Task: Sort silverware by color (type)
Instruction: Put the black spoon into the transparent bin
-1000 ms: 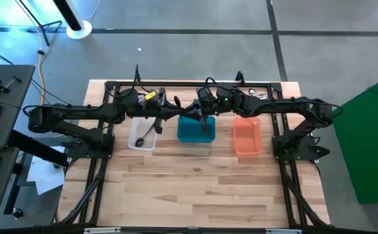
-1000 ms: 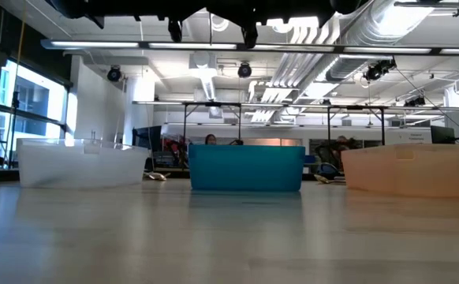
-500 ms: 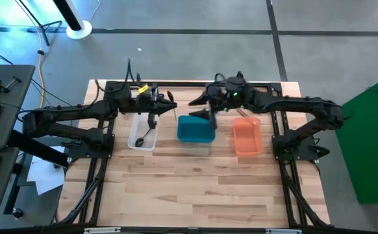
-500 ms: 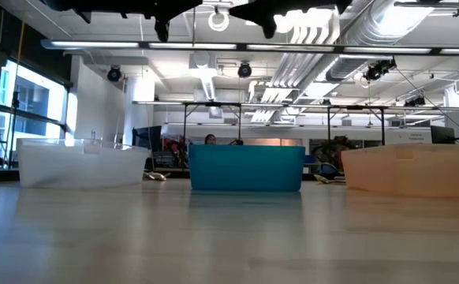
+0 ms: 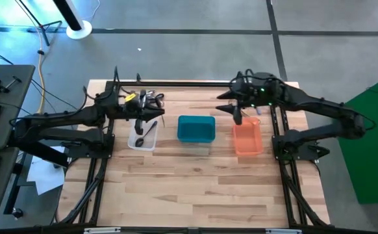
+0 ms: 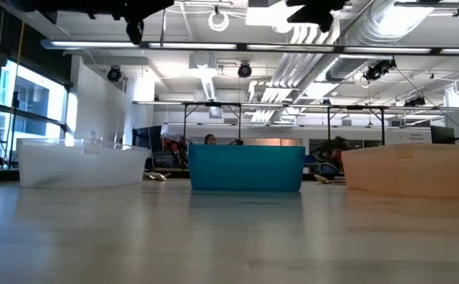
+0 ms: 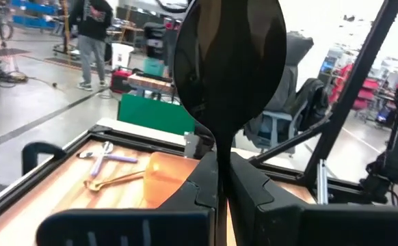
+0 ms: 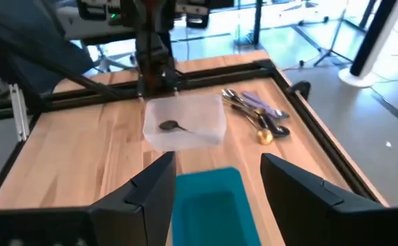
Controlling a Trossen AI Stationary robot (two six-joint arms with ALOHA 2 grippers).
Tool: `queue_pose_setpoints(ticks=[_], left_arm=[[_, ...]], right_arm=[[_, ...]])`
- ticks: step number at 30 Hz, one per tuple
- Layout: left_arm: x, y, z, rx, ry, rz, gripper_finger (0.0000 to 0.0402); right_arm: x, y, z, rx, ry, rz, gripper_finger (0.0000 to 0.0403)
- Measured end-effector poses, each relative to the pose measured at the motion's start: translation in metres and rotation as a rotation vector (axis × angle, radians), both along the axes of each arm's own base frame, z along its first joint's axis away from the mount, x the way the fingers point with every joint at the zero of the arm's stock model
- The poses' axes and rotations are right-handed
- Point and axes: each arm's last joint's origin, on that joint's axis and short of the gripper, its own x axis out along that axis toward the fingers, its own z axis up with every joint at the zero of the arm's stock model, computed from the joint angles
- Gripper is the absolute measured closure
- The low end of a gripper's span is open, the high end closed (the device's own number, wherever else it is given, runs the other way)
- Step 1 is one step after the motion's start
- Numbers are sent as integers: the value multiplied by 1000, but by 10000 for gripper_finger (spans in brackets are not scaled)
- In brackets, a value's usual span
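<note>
Left wrist view shows the left gripper (image 7: 221,179) closed on a black spoon (image 7: 228,61), bowl upward, pinched at the neck — it looks thin, stiff, light and probably slippery, so I judge a grip low on the handle is safest. From above, it hangs over the clear bin (image 5: 141,138), where another dark spoon (image 8: 170,126) lies. The right gripper (image 5: 237,116) stands open and empty behind the teal and orange bins (image 5: 247,138). More silverware (image 8: 257,113) lies loose near the table's far edge, beside the frame rail; between the bins the room is narrow, in front it is wide.
</note>
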Motion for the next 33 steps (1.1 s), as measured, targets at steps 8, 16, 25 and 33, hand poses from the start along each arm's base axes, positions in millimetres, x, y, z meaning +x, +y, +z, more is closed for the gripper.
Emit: queue_pose_setpoints(ticks=[8, 16, 25, 33], left_arm=[[-18, -5, 4, 29, -75, 3, 401], [-23, -6, 8, 83, -96, 10, 401], [-22, -6, 5, 70, -68, 10, 401], [-22, -6, 5, 68, -64, 9, 401]], right_arm=[[-35, 13, -24, 75, -272, -66, 203], [-32, 18, -42, 26, -440, -30, 203], [-23, 17, -49, 35, -412, 20, 263], [-23, 18, -48, 36, -412, 60, 391]])
